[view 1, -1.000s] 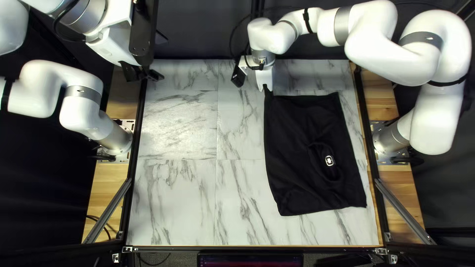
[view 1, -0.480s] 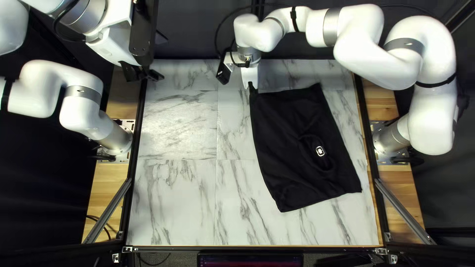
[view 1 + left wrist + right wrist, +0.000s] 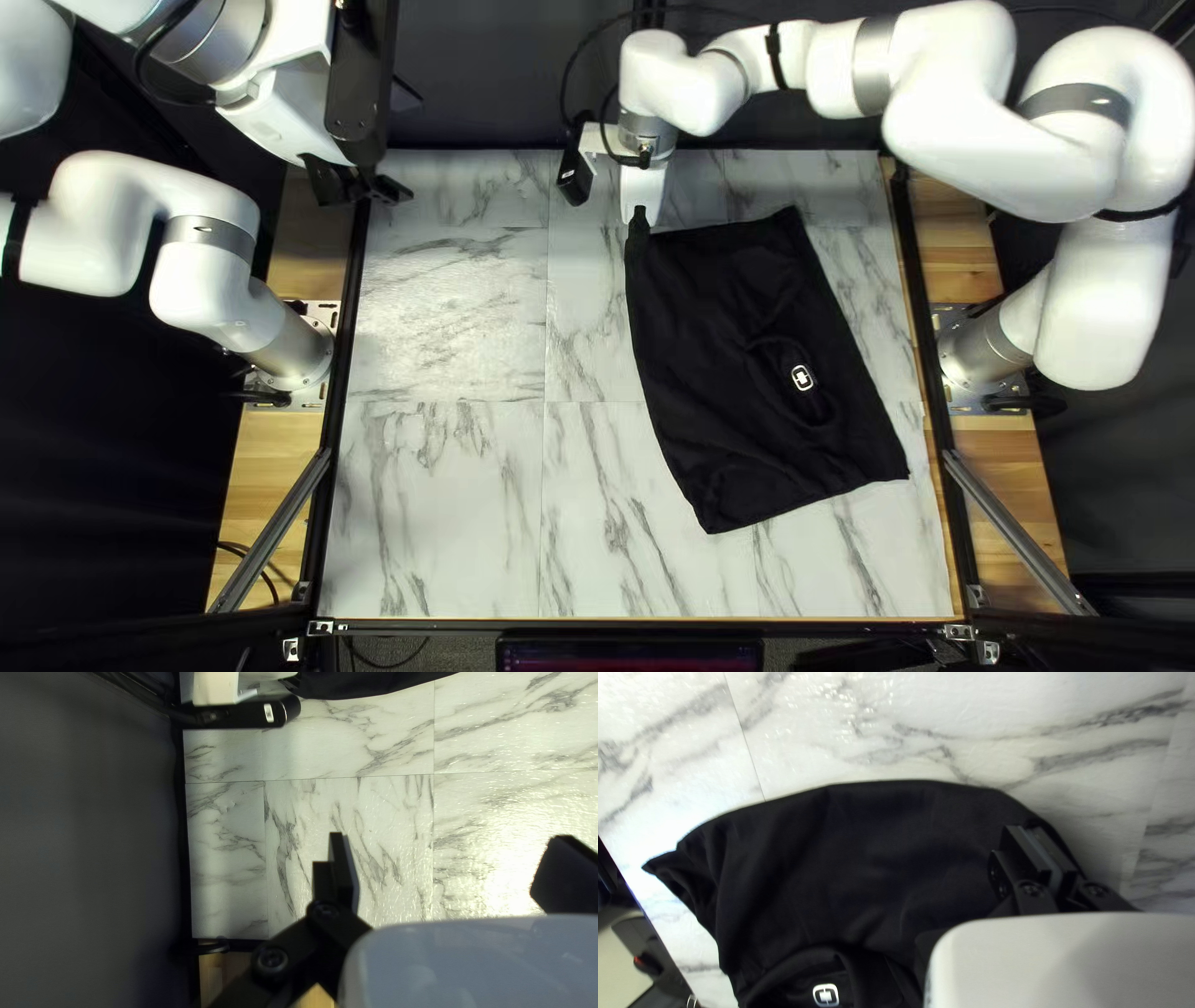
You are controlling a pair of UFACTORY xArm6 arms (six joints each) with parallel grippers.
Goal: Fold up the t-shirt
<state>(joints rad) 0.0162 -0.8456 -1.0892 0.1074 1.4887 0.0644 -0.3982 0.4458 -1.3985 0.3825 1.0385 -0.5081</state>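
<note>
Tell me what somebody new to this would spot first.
Probably the black t-shirt, a big dark shape lying on the pale marbled table, right of center in the top left view, with a small white logo. Next would be the bulky white right arm, reaching across the table's far side, its gripper closed on the shirt's far left corner.
</note>
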